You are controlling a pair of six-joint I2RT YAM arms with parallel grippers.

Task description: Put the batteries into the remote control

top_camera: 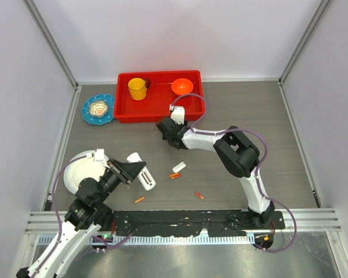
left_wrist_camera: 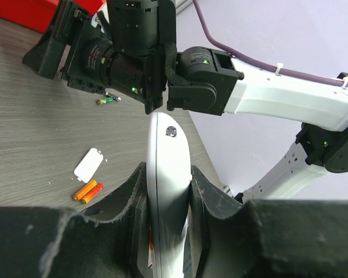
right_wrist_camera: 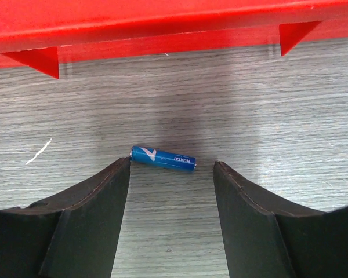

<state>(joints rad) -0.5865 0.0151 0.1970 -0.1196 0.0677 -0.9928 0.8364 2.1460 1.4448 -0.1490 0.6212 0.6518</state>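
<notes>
Top external: overhead from behind, whole table (top_camera: 278, 145). Wrist views, close: left faces right arm (left_wrist_camera: 290, 98), right faces red tray (right_wrist_camera: 174, 23) (both seen overhead too).

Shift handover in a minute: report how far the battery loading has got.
Done: the cover piece is off, lying on the table. In hand: the left jaws clamp the remote control; the right jaws stand open over a blue battery beside the red tray. Left: gripping that battery, loading it and others such as the orange pair, refitting the cover.
</notes>
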